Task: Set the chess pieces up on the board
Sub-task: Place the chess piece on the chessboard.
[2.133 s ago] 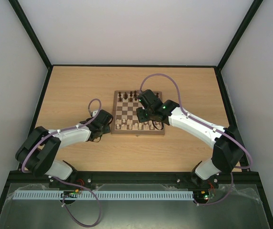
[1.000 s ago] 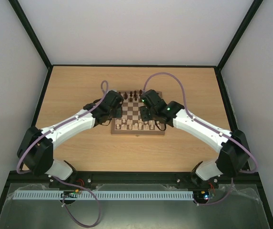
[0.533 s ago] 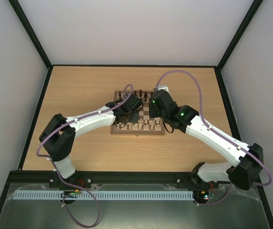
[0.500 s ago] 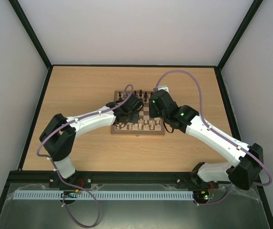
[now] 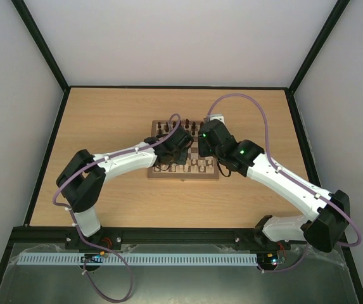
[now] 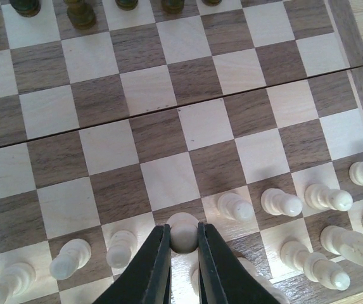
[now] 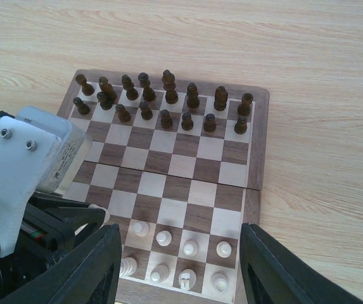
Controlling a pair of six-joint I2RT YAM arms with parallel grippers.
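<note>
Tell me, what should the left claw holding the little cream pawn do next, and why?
Probably ease straight down and open. The left gripper is shut on a small cream wooden pawn, right at the gap in the row of pale pawns on the checkered wooden chessboard. Letting go there should fill that row.

A light-wood worktop point(image 5: 99, 120) sits between plain pale walls point(image 5: 181, 38) behind it and at both sides. Black frame struts point(image 5: 40, 44) rise from its far corners. Along its near edge runs a black rail point(image 5: 168, 234), then a white slotted strip point(image 5: 168, 259).
</note>
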